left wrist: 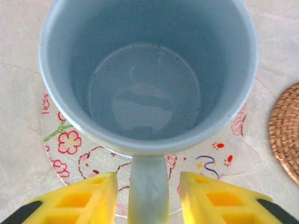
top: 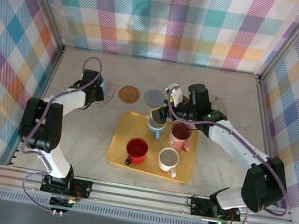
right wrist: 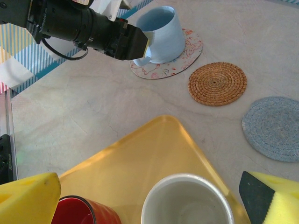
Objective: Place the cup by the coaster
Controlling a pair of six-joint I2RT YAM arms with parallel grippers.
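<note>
**Supervisor:** Where does the task cup stand?

**Operator:** Left wrist view. I see the light blue cup (left wrist: 148,84) upright on the floral coaster (left wrist: 65,140), its handle pointing toward my camera. The coaster's printed edge shows past the cup's base on both sides.

**Supervisor:** And the grip on it?

**Operator:** The left fingers (left wrist: 88,198) are released. They flank the handle, one on each side. A strip of coaster shows between each yellow finger and the handle, and neither finger touches it.

**Supervisor:** The other arm?

**Operator:** Right wrist view. The right fingers (right wrist: 28,196) are spread wide and hold nothing. A pale cup (right wrist: 187,203) stands between them at the far edge of the yellow tray (right wrist: 140,158). From here I cannot tell how high they hang above its rim.

**Supervisor:** What else is in the field?

**Operator:** Top view. The tray also carries a red cup (top: 137,149), a white cup (top: 168,159) and a pink patterned cup (top: 181,133). On the bench (top: 77,134) behind the tray, a woven rattan coaster (top: 129,93) lies just beside the floral one. A grey coaster (top: 154,97) lies just beside the rattan one, farther from the floral coaster.
</note>
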